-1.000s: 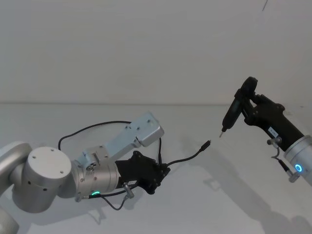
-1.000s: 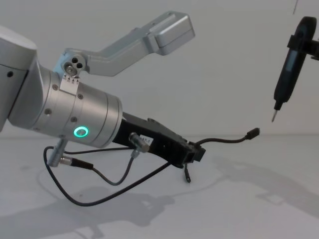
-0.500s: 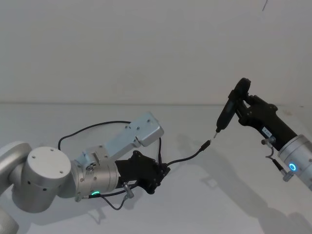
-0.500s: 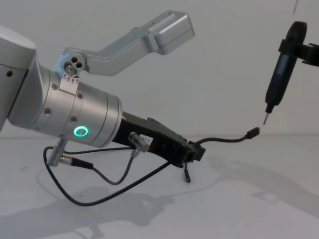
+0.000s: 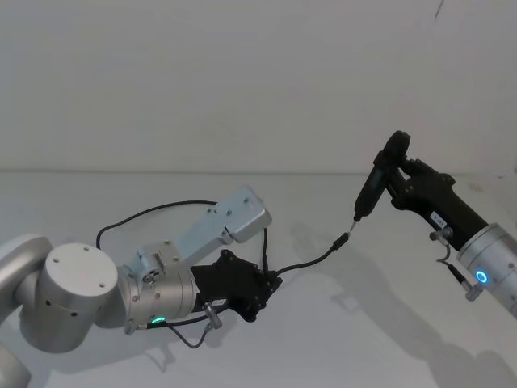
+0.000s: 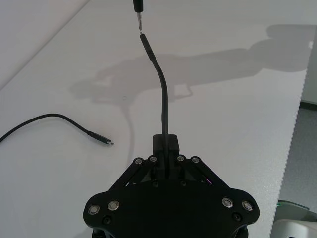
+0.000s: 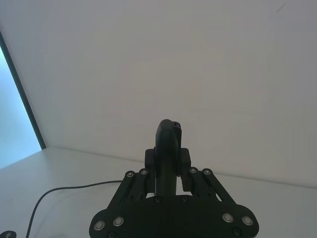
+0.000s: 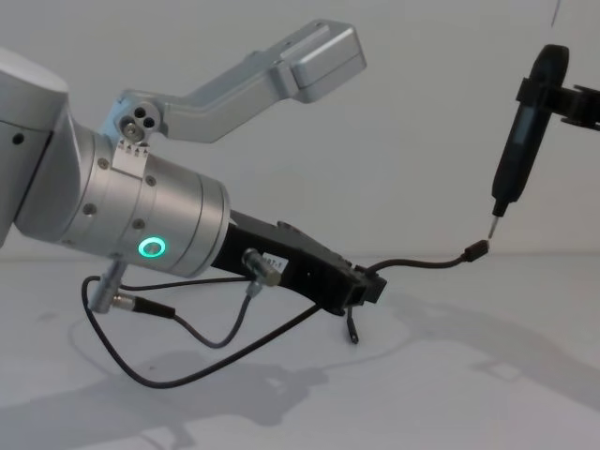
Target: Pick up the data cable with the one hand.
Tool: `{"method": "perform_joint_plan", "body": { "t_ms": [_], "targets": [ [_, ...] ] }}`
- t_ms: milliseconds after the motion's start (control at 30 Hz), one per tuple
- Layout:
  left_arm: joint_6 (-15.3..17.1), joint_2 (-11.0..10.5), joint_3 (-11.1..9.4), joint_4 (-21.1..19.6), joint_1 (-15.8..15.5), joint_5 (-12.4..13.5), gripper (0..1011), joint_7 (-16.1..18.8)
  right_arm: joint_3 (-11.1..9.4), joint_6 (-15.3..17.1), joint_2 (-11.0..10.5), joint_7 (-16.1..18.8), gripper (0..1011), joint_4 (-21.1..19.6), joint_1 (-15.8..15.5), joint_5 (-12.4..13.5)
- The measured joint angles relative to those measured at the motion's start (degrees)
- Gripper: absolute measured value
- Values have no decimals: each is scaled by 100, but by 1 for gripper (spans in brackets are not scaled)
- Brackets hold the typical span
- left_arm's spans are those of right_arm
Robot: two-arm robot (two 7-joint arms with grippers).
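My left gripper (image 5: 273,283) hangs low over the white table, shut on the data cable (image 5: 311,261). The thin black cord arcs up and right from its fingers to a small dark plug (image 5: 342,240). In the left wrist view the data cable (image 6: 163,99) curves out of the left gripper (image 6: 166,144), and its other plug (image 6: 101,140) lies on the table. My right gripper (image 5: 400,184) is up at the right, shut on a slim black tool (image 5: 371,184). The tool's metal tip (image 8: 492,228) sits just above the raised plug (image 8: 478,248).
The slack cord (image 5: 145,214) loops behind and under my left arm. A short dark wire with silver plugs (image 8: 141,305) hangs from the left wrist. The silver arm link (image 5: 230,222) rises behind it. The table edge (image 6: 297,124) runs along one side of the left wrist view.
My right arm has carried the tool left and down, bringing its tip from well clear of the cable's raised plug to just above it. The left arm and the cable stayed still.
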State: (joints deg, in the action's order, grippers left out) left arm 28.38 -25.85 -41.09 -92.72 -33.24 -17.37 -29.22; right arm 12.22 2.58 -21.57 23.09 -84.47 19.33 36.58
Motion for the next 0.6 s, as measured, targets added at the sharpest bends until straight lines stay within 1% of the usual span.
{"method": "perform_joint_plan", "body": {
  "t_ms": [600],
  "targets": [
    [1, 0, 0, 1, 0, 0, 38, 0, 86, 4, -66, -19, 279, 15, 35, 58]
  ]
}}
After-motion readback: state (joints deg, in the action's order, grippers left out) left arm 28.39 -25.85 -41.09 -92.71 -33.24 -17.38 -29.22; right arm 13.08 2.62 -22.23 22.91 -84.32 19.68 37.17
